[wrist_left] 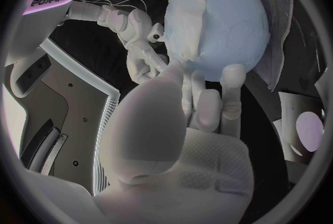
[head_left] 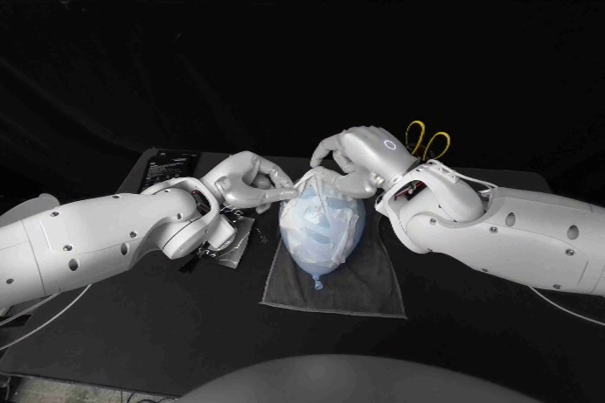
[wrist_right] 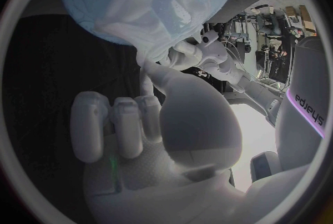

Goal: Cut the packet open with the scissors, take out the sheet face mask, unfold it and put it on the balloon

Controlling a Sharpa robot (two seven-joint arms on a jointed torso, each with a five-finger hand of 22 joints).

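Observation:
A pale blue balloon [head_left: 323,232] lies on a grey towel [head_left: 338,291] at the table's middle. The white sheet mask [head_left: 316,202] is draped over the balloon's far half, and it shows up close as the mask [wrist_left: 187,10] and the mask [wrist_right: 156,4]. My left hand [head_left: 250,183] pinches the mask's left edge between thumb and finger. My right hand [head_left: 357,158] reaches over the balloon's far end and grips the mask's edge there. The yellow-handled scissors [head_left: 427,141] lie behind the right wrist. The cut packet [head_left: 234,244] lies under my left forearm.
A dark flat box [head_left: 170,167] sits at the table's back left. The towel reaches from under the balloon toward the table's front. Both forearms lie close on either side of the balloon.

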